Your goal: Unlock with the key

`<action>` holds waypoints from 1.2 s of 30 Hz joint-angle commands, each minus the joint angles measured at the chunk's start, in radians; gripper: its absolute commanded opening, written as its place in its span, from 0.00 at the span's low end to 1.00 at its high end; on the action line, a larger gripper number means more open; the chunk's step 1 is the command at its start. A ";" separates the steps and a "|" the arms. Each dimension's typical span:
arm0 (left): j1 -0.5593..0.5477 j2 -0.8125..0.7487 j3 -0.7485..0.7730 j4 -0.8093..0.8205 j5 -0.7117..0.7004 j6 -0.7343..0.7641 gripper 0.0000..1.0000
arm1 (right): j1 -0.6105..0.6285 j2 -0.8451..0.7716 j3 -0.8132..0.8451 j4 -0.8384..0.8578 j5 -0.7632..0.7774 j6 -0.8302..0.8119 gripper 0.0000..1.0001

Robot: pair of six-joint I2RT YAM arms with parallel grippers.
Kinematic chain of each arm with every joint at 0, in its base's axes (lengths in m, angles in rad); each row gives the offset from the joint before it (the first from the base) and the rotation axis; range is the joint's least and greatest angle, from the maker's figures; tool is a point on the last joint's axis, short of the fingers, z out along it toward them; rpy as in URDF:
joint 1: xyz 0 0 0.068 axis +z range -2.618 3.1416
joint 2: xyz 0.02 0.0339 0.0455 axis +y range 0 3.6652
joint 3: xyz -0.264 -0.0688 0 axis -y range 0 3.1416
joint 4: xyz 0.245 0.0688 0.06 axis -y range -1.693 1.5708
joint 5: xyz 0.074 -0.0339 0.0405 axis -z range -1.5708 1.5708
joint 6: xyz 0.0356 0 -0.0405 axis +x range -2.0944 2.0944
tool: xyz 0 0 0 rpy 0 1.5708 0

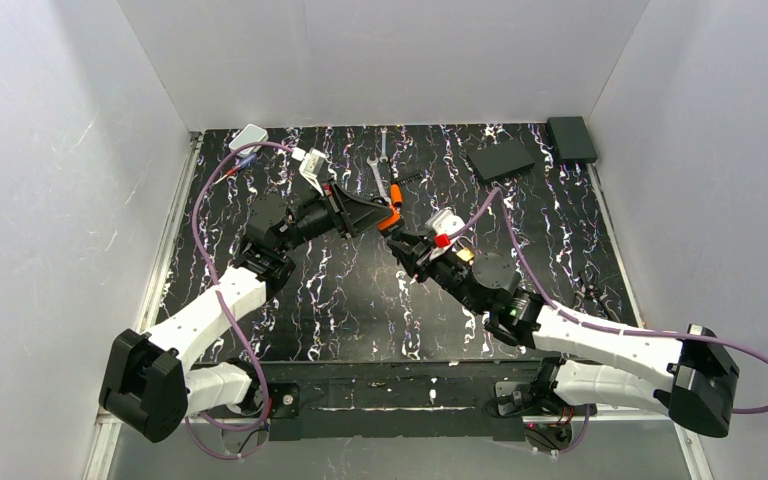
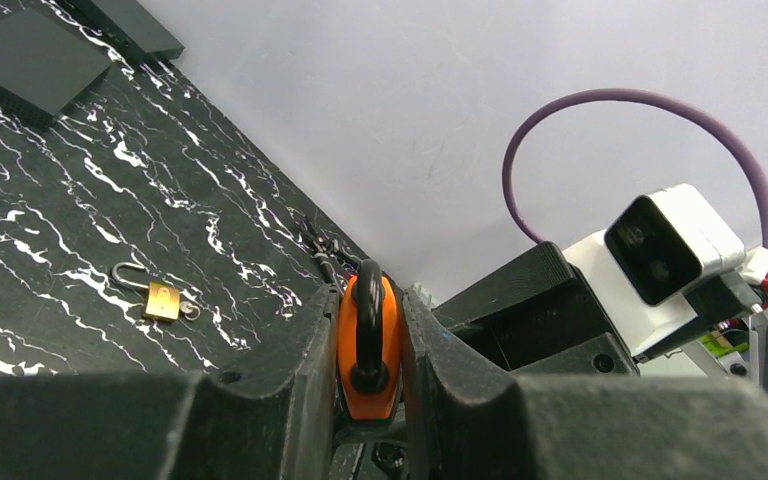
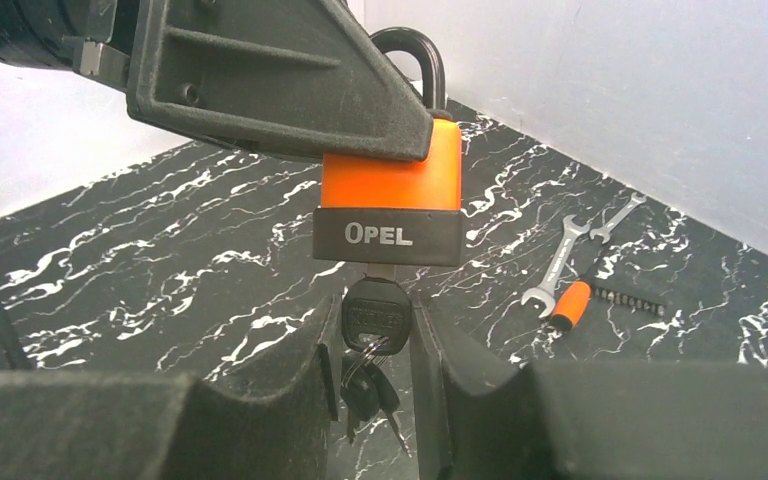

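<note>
Black marbled tabletop, white walls on three sides.

- Your left gripper is clamped on the orange padlock and holds it off the table. The shackle points away from the other arm and the dark band with the keyway faces it. That looks deliberate: one arm acts as a vise while the other works the lock.
- The key sits in the keyway under the lock body. Its dark head hangs just below the band, and spare keys dangle from it.
- Your right gripper has a finger on each side of the key head. The pads are very close to it, but I cannot tell whether they are pressing on it.
- A brass padlock lies well off to the side, and the wrenches lie at the far end. None of these is in play.

Judgement: insertion looks done and the turn is left. Confirm the pinch on the head first, since a loose grip would slip around the head rather than rotate the key.
</note>
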 commanded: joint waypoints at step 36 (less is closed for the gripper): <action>-0.159 -0.086 0.002 0.056 0.148 0.055 0.00 | 0.000 -0.296 0.011 -0.038 -0.141 0.321 0.01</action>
